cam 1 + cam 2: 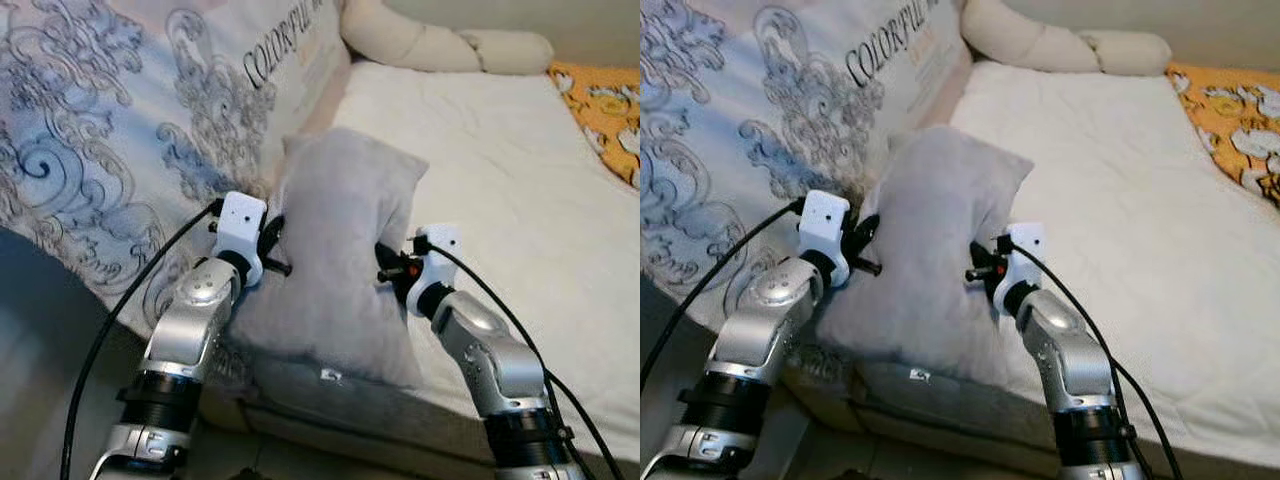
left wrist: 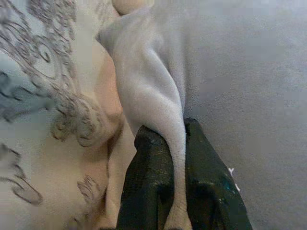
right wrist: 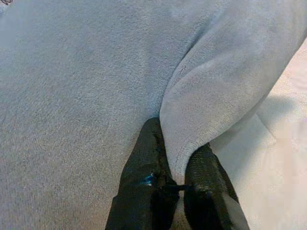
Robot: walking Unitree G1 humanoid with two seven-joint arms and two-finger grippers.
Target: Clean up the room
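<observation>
While head cam hides pinches, wrist cams show L end effector (image 2: 173, 143) & R end effector (image 3: 180, 155) gripping pillow (image 1: 335, 250).

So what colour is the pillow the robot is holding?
Plain light grey pillow, clearest in the left eye view.

You cannot see the fingertips of the left gripper (image 1: 282, 245) or the right gripper (image 1: 388, 270) from the head views, because both sink into the sides of the grey pillow (image 1: 335, 260), and the pillow covers the strip of white bed (image 1: 500, 190) behind it. The lettering on the patterned quilt (image 1: 120, 140) runs off the top edge, so you can read only part of it, and the orange blanket (image 1: 605, 115) is cut by the right edge. Both wrist views lose the roots of the black fingers (image 2: 148, 187) below their lower edge.
</observation>
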